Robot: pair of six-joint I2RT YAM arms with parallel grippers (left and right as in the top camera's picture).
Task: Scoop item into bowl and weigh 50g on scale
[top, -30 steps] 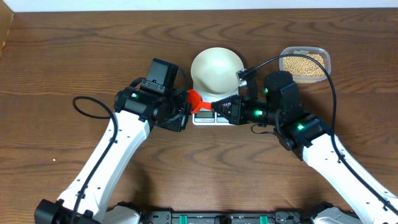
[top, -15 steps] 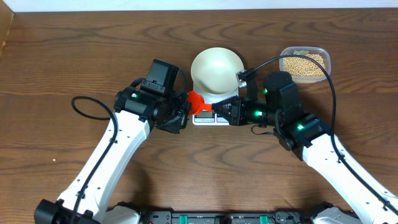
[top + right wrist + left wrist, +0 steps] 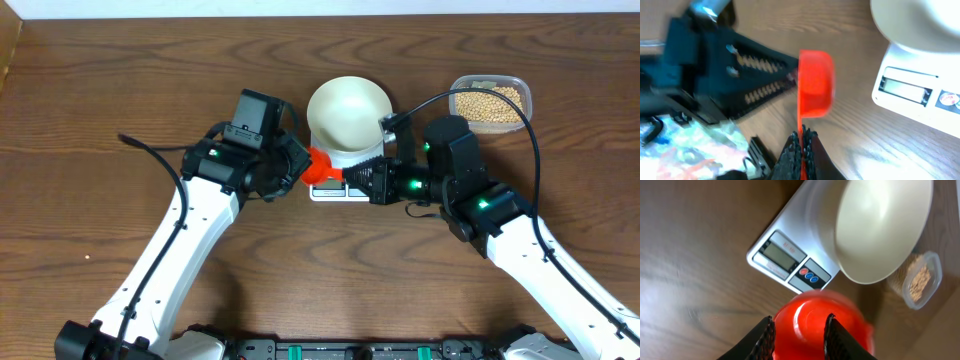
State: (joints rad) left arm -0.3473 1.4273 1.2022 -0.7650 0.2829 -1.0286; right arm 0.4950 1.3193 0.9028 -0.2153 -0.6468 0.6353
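The white bowl [image 3: 348, 112] stands on the white scale [image 3: 333, 192], its display facing the table's front edge [image 3: 782, 256]. A red scoop [image 3: 320, 168] hovers just left of the scale's front; no beans show in its cup [image 3: 815, 322]. My right gripper [image 3: 352, 175] is shut on the scoop's thin handle [image 3: 801, 131]. My left gripper [image 3: 799, 322] is open, its fingers [image 3: 769, 330] apart in front of the cup and just left of it in the overhead view [image 3: 296, 168]. The item, tan beans [image 3: 489, 104], lies in a clear tub at the back right.
The clear tub [image 3: 490, 84] stands right of the bowl, close behind my right arm. A black cable [image 3: 480, 95] arches from the right wrist over the tub's edge. Bare wooden table [image 3: 120, 90] spreads to the left and front.
My left gripper has opened and let go of the red scoop's cup. The scoop, still in the right gripper, has shifted slightly toward the scale.
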